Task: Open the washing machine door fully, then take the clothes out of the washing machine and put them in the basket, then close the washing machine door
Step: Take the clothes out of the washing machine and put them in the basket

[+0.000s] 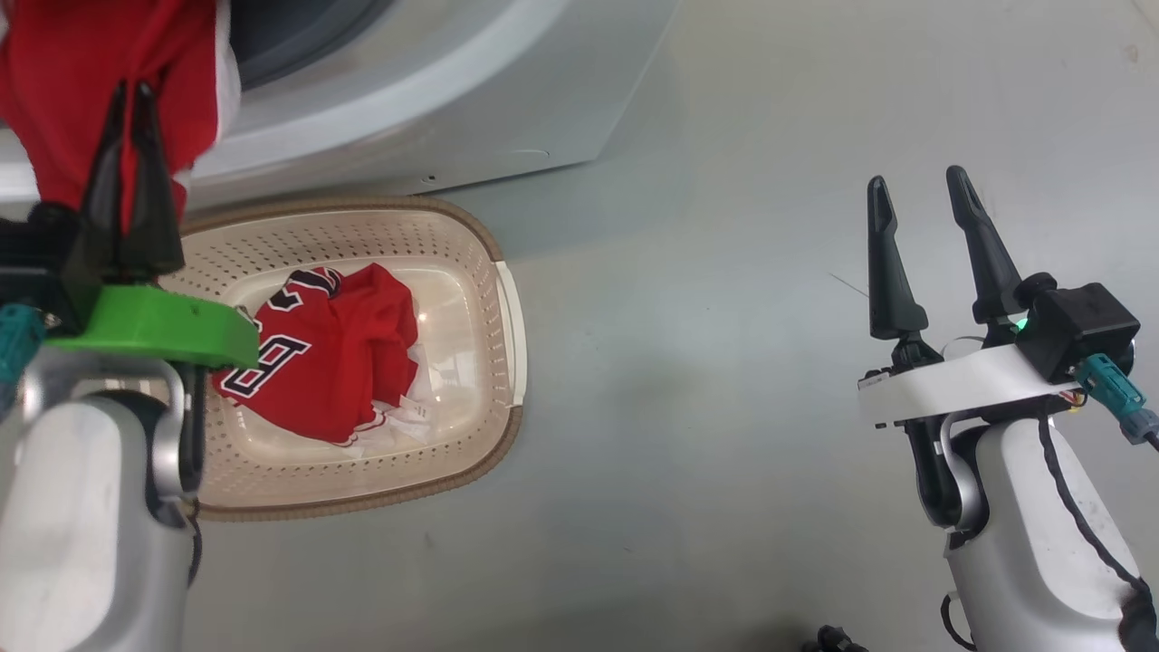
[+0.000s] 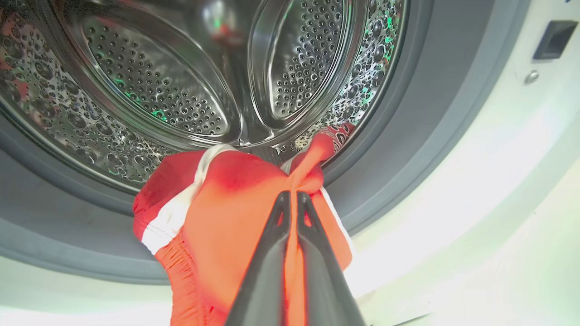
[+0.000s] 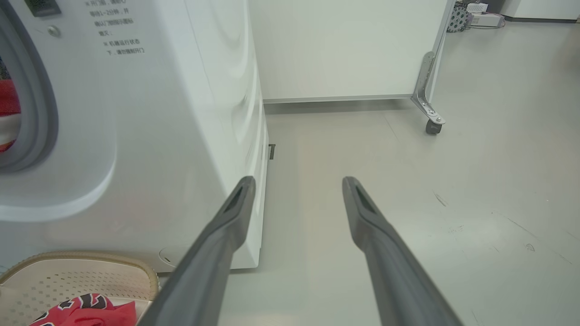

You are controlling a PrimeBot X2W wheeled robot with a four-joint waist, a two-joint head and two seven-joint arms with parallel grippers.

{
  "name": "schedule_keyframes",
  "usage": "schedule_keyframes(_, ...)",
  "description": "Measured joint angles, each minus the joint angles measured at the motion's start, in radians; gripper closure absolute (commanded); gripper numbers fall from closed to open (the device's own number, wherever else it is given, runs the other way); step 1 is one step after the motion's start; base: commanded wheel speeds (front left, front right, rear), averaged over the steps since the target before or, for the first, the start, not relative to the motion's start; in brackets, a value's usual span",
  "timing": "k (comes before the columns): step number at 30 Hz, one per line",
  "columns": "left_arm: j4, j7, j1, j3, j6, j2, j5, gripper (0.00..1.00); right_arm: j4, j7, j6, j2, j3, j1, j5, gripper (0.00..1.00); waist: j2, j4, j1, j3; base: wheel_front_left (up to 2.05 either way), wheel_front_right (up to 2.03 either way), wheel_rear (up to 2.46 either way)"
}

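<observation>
Red clothes (image 2: 226, 190) pinched in left tool (image 2: 293, 195), at washing machine (image 2: 453, 158) mouth

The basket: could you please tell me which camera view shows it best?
The head view: the basket sits nearly whole by the washing machine, a red jersey inside, its left end behind the left arm. The right wrist view catches one corner.

floor (image 1: 724, 407): grey, scuffed | white panel (image 3: 344, 45): stands on caster (image 3: 432, 127)

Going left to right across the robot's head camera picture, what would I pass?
The left gripper pinching red clothes → cream basket holding a red jersey → bare floor → the open right gripper.
</observation>
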Motion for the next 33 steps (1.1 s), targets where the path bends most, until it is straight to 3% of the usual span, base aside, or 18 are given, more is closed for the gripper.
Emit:
schedule_keyframes(14, -0.059, -0.143, 0.189, -0.022, 0.015, -0.115, -0.03, 1.0, 0.013, 0.0, 0.0, -0.028, -0.021, 0.091, -0.018, 0.0, 0.0, 0.08, 0.0, -0.144, 0.0, 0.0, 0.0)
schedule_keyframes(26, -0.093, -0.171, 0.304, -0.064, 0.015, -0.119, -0.039, 1.0, 0.008, 0.0, 0.0, -0.037, -0.021, 0.135, -0.024, 0.0, 0.0, 0.146, 0.0, -0.225, 0.0, 0.0, 0.0)
schedule_keyframes(33, 0.001, -0.134, 0.364, -0.108, 0.005, -0.121, -0.083, 1.0, -0.004, 0.0, 0.002, -0.032, -0.001, 0.139, -0.026, 0.0, 0.0, 0.147, 0.0, -0.23, 0.0, 0.0, 0.0)
